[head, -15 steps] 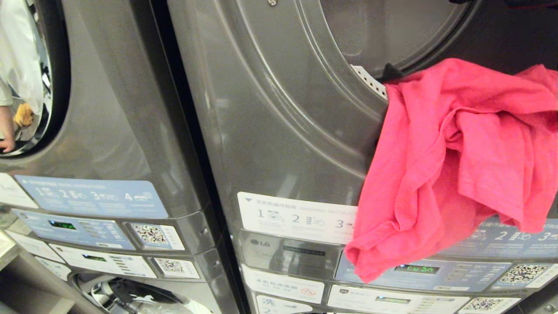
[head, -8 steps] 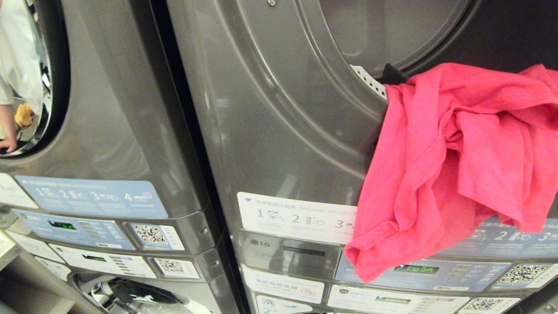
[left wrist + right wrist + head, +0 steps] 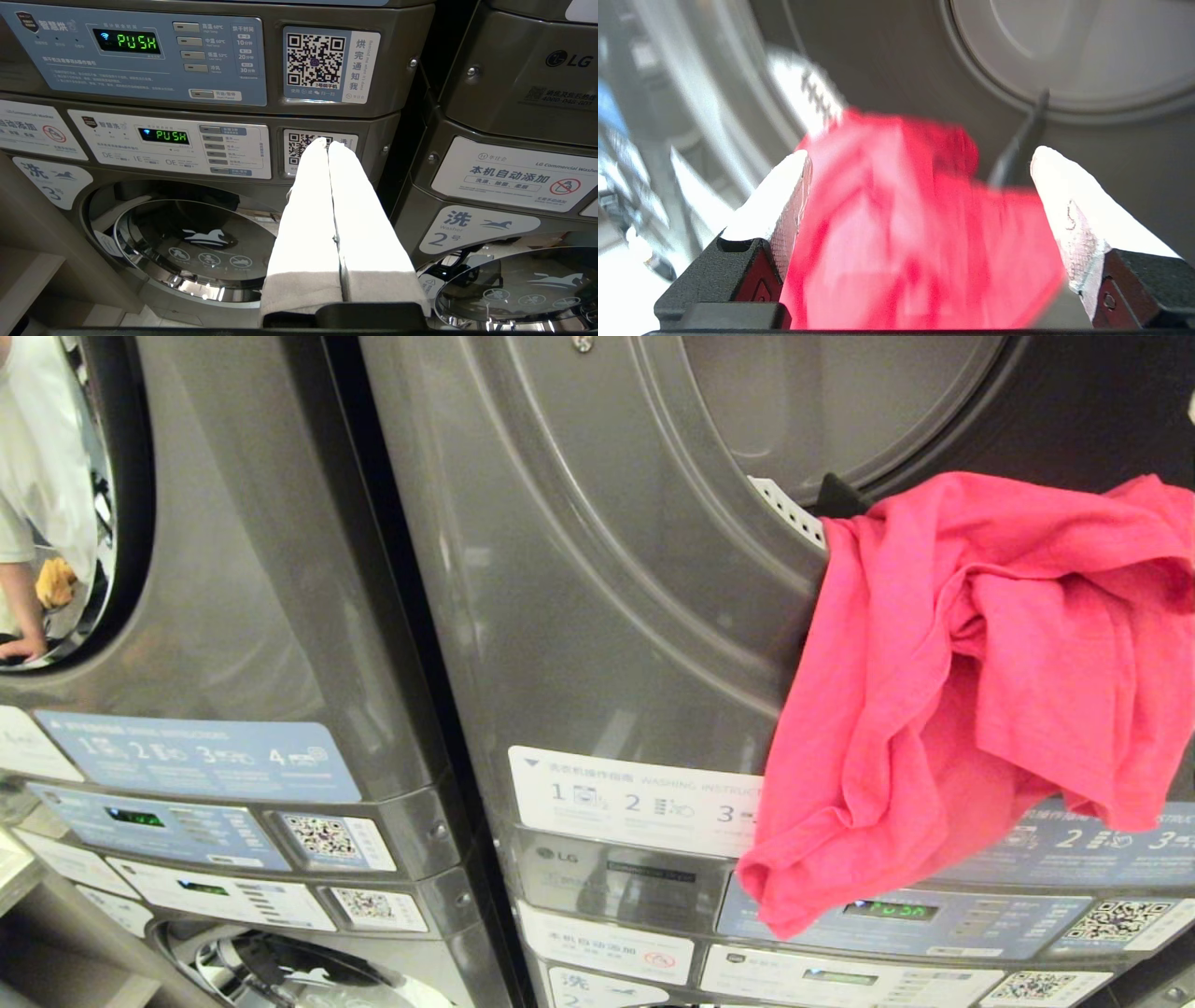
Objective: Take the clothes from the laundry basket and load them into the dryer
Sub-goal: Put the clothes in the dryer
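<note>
You can see first the right gripper point(image 3: 920, 172), nearest to its own camera. Its two fingers point(image 3: 784, 186) stand wide apart, and the pink shirt point(image 3: 915, 224) lies in the gap between them. The cloth is blurred there, so you cannot tell if it touches the pads, but the fingers are not pressed on it. I judge that this gripper holds nothing now.

The left gripper point(image 3: 328, 142) is parked low, in front of the lower machines. Its white fingers are pressed together with nothing between them, and it points toward a small code sticker point(image 3: 299, 144) on the control panel point(image 3: 177, 144).

Further away, in the head view, the pink shirt point(image 3: 971, 691) hangs over the lower edge of the dryer opening point(image 3: 840, 411). The upper part rests on the rim, beside a white hinge piece point(image 3: 789, 509). The bigger part falls outside, down the gray front, and its lowest fold covers part of the instruction label point(image 3: 635, 798) and reaches the panel with the green display point(image 3: 887, 910).

So I think one piece has arrived at the dryer, but it is only half loaded. You should still push the hanging part inside the drum. The laundry basket is not in any view, so you cannot tell how many clothes are left.

At the far left, a person is reflected in the next machine's round door point(image 3: 56, 504).
</note>
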